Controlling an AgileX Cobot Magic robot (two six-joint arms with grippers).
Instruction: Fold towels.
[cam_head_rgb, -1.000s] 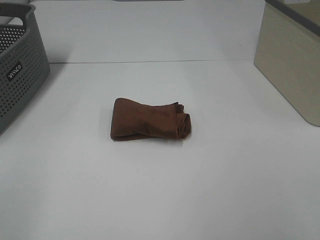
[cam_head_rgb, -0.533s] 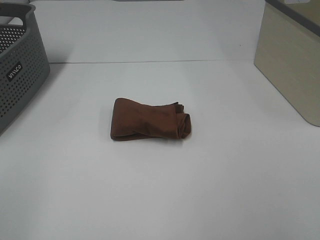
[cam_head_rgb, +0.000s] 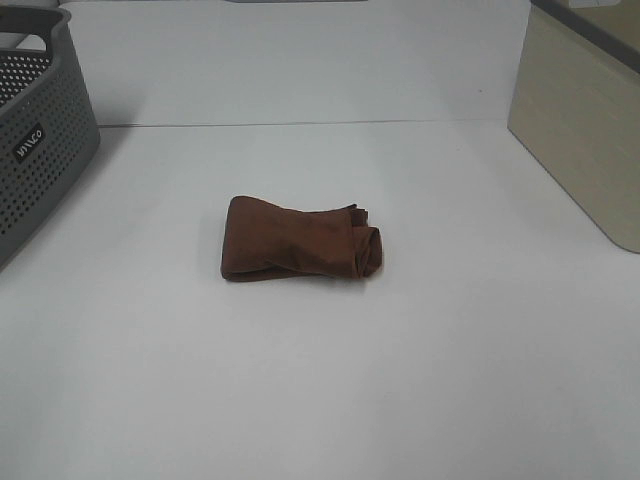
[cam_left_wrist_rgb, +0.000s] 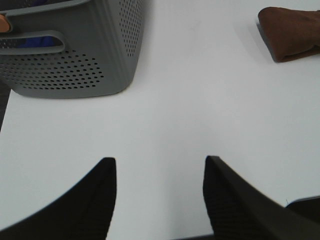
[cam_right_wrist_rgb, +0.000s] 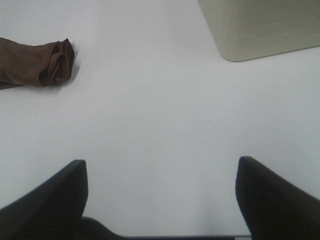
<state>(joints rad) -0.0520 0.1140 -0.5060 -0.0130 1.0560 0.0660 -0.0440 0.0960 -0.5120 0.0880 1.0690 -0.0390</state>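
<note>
A dark reddish-brown towel (cam_head_rgb: 298, 241) lies bunched and loosely folded in the middle of the white table, its right end rolled into a lump. Neither arm shows in the exterior high view. The left wrist view has the towel (cam_left_wrist_rgb: 292, 32) far off at one corner, with my left gripper (cam_left_wrist_rgb: 160, 167) open over bare table and nothing between its black fingers. My right gripper (cam_right_wrist_rgb: 161, 170) is open wide over bare table too, and the towel (cam_right_wrist_rgb: 37, 64) lies well away from it.
A grey perforated basket (cam_head_rgb: 35, 130) stands at the table's far left, close to the left gripper (cam_left_wrist_rgb: 75, 55). A beige bin (cam_head_rgb: 590, 120) stands at the far right (cam_right_wrist_rgb: 260, 25). White tabletop (cam_head_rgb: 320, 380) surrounds the towel.
</note>
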